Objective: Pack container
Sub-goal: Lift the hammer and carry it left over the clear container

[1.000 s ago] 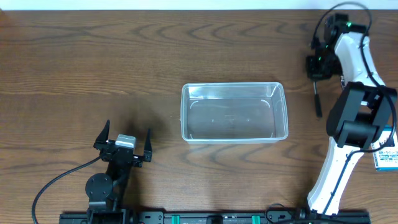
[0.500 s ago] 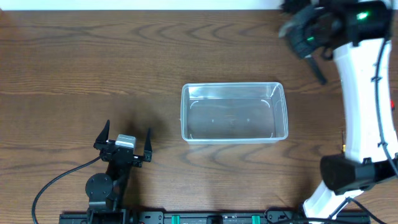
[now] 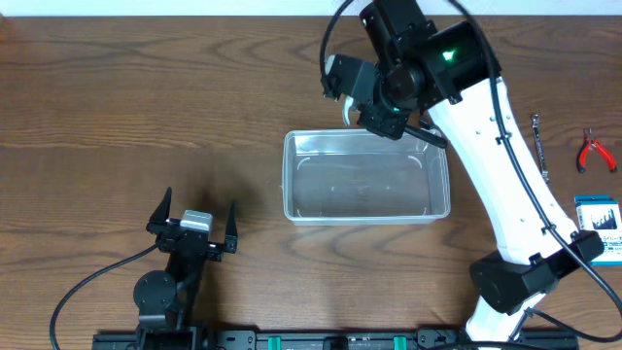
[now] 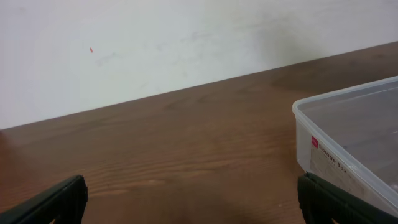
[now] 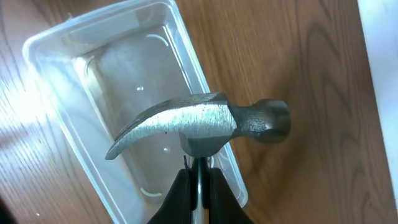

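Note:
The clear plastic container (image 3: pixel 367 219) stands in the middle of the table with nothing inside. My right gripper (image 3: pixel 387 119) hangs over its back rim, shut on the metal neck of a steel claw hammer (image 5: pixel 202 121). In the right wrist view the hammer's head sits above the container (image 5: pixel 93 22), claw over the inside and face past the rim, with the right gripper (image 5: pixel 198 177) just below the head. My left gripper (image 3: pixel 192 222) rests open at the front left, apart from the tub. In the left wrist view its fingertips (image 4: pixel 53 202) frame bare wood, and the container (image 4: pixel 336 155) is at the right.
Red-handled pliers (image 3: pixel 595 153) and a slim metal tool (image 3: pixel 538 146) lie at the far right. A blue-and-white box (image 3: pixel 603 228) sits below them. The white right arm (image 3: pixel 505 165) stretches across the right side of the table.
The right arm has swung from the far right of the table leftward to the container's back rim, carrying the hammer. The left arm has not moved.

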Available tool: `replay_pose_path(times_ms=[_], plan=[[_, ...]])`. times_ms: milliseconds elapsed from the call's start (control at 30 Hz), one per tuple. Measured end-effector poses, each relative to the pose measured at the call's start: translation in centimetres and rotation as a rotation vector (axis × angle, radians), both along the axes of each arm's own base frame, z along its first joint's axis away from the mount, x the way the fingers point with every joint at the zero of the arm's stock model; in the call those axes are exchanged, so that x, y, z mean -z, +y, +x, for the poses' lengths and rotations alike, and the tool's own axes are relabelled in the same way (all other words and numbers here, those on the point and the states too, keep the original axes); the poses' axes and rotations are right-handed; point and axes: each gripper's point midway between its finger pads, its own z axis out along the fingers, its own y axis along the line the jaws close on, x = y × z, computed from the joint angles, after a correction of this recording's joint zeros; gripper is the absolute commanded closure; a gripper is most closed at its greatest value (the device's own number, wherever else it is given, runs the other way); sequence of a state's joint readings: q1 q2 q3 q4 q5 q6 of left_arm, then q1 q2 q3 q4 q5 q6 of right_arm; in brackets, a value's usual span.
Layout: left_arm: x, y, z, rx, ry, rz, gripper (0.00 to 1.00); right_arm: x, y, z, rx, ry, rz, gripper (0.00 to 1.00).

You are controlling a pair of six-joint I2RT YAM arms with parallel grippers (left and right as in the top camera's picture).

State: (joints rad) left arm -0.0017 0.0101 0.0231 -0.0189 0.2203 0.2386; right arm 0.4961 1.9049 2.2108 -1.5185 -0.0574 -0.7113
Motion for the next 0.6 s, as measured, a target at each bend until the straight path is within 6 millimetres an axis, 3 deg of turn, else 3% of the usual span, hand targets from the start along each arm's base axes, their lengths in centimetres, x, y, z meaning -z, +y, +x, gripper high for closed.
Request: replay_pose_path(times_ms=[233, 600], plan=[[0.0, 0.0, 0.0, 0.000, 0.000, 0.000, 0.02, 3.9, -0.5, -0.7, -0.052, 0.080, -0.064, 0.99], [0.0, 0.0, 0.0, 0.000, 0.000, 0.000, 0.02, 9.4, -0.1, 0.1, -0.103, 0.099, -0.093, 0.99]])
